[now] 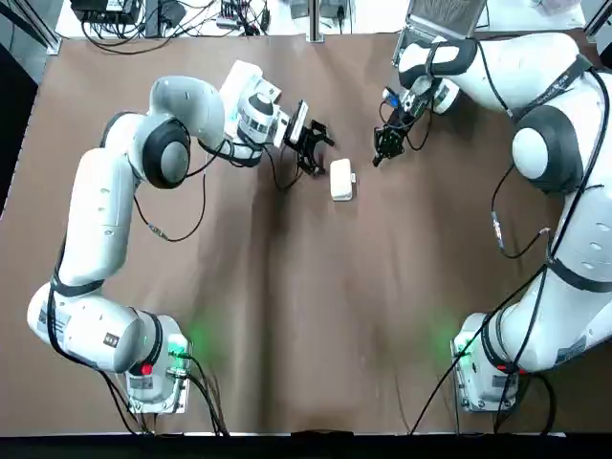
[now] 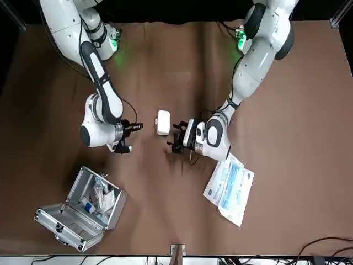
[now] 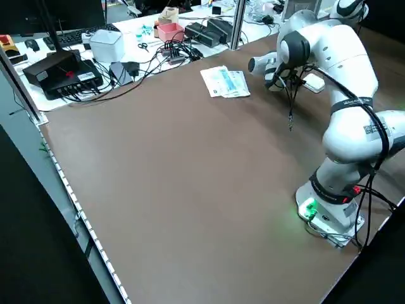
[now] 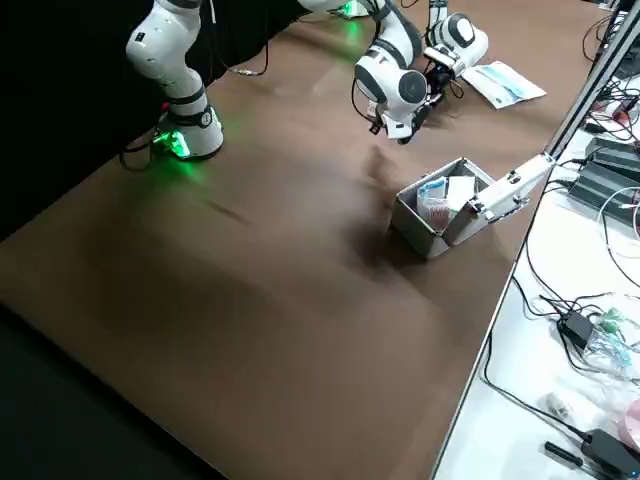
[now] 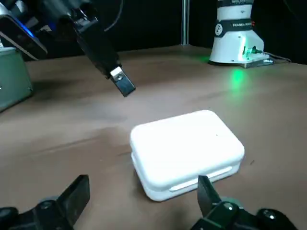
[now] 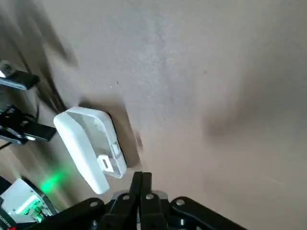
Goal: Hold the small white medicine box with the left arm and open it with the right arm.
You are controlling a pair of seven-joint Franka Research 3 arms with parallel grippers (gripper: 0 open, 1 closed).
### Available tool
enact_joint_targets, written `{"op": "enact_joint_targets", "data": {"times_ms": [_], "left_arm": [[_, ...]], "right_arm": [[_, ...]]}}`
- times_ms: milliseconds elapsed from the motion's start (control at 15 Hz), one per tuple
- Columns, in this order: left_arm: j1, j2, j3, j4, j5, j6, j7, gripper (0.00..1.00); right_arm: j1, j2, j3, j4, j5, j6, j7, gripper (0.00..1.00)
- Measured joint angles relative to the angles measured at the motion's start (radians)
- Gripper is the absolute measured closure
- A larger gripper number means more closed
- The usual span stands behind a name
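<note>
The brown bench [image 1: 287, 316] carries a white box [image 1: 341, 180], a metal case [image 2: 83, 212] and a printed packet [image 2: 230, 187]. The left claw [image 1: 323, 151] is spread wide and empty beside the box. The right claw [image 1: 380, 157] is closed and empty.

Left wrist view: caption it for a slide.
Open left gripper faces the white medicine box; right gripper hovers beyond, shut.

The medicine box [image 1: 341, 180] lies on the worktop [image 1: 316, 316] between both grippers: left gripper [image 1: 321, 156] just beside it, right gripper [image 1: 381, 156] near.
</note>
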Motion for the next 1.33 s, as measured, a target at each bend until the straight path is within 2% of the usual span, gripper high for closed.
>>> {"op": "enact_joint_targets", "data": {"times_ms": [267,600,667,800,1133,1267,1333], "left_arm": [[-0.023,0.024,-0.001,0.002,-0.023,0.05,0.006,0.0],[-0.039,0.044,-0.001,0.005,-0.031,0.063,0.003,0.03],[-0.039,0.043,-0.002,0.005,-0.031,0.063,0.002,0.11],[-0.039,0.043,-0.001,0.003,-0.03,0.058,0.002,0.15],[-0.033,0.042,0.003,0.0,-0.028,0.037,0.022,0.55],[-0.033,0.042,0.003,0.002,-0.028,0.042,0.023,0.58],[-0.034,0.043,0.003,0.006,-0.029,0.049,0.023,0.64]], "right_arm": [[0.033,0.04,0.0,0.0,0.033,0.02,-0.017,0.99],[0.032,0.078,-0.003,0.003,0.067,0.02,-0.043,0.99],[0.031,0.083,-0.004,0.004,0.069,0.018,-0.046,0.99],[0.029,0.086,-0.004,0.007,0.077,0.005,-0.047,0.99],[0.03,0.088,-0.004,0.018,0.13,-0.022,-0.064,0.99],[0.032,0.092,-0.003,0.018,0.144,-0.023,-0.078,0.99],[0.033,0.095,-0.003,0.019,0.147,-0.023,-0.083,0.99]]}}
